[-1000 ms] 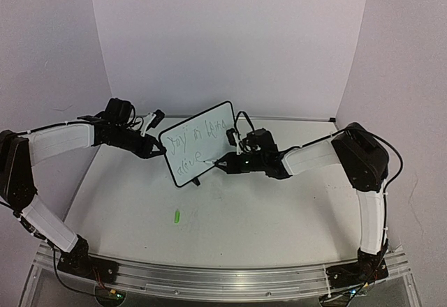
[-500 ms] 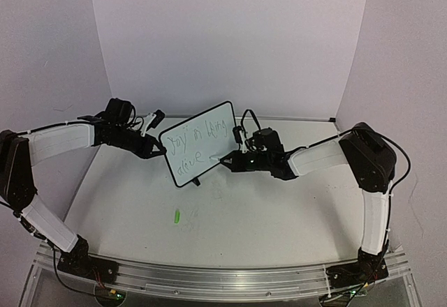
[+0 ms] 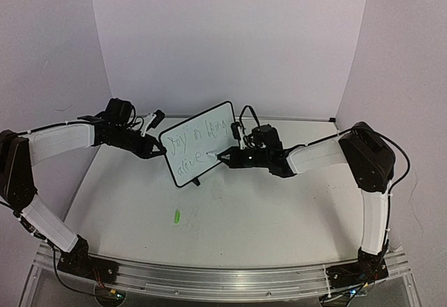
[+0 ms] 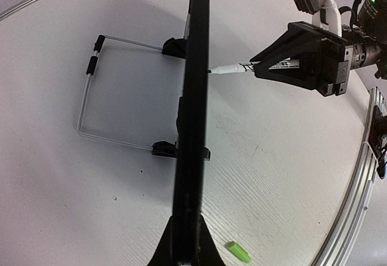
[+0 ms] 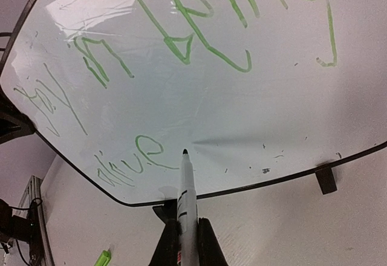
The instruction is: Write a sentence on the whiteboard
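Reading roughly "Joy in being alive", sentence (image 3: 204, 130) on whiteboard (image 3: 186, 174), left tool (image 3: 162, 151) pinching it, right tool (image 3: 225, 157) pinching marker (image 5: 186, 201).

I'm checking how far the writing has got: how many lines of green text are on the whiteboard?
2. The upper line crosses the whiteboard near its top; the lower line sits at its lower left, ending by the marker tip.
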### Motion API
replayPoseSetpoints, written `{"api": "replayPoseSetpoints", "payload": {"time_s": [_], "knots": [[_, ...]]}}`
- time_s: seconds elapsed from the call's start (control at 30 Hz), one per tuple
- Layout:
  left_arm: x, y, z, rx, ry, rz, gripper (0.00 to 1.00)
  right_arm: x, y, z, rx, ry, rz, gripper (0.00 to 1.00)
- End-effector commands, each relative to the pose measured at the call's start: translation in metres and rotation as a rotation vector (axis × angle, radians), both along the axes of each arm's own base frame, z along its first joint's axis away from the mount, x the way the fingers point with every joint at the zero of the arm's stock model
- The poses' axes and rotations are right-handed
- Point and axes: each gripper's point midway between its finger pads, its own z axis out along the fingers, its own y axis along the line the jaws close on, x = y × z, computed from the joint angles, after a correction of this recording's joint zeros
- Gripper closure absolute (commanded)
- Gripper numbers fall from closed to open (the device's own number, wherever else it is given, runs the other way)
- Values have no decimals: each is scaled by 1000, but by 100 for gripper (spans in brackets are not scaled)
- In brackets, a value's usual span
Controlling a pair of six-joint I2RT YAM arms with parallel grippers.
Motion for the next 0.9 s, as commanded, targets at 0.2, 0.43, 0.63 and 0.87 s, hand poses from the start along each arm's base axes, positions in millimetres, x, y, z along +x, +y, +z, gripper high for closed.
{"api": "replayPoseSetpoints", "payload": {"time_s": [0.2, 0.43, 0.63, 0.87], "knots": [[8, -2, 12, -3, -32, -1, 100, 10, 8, 3, 29, -16, 0, 100], [8, -2, 11, -4, -31, -1, 100, 12, 8, 2, 29, -17, -6, 100], [8, -2, 11, -3, -31, -1, 100, 12, 9, 2, 28, -15, -6, 100], [8, -2, 11, -3, -32, -1, 100, 13, 9, 2, 28, -18, -10, 100]]}}
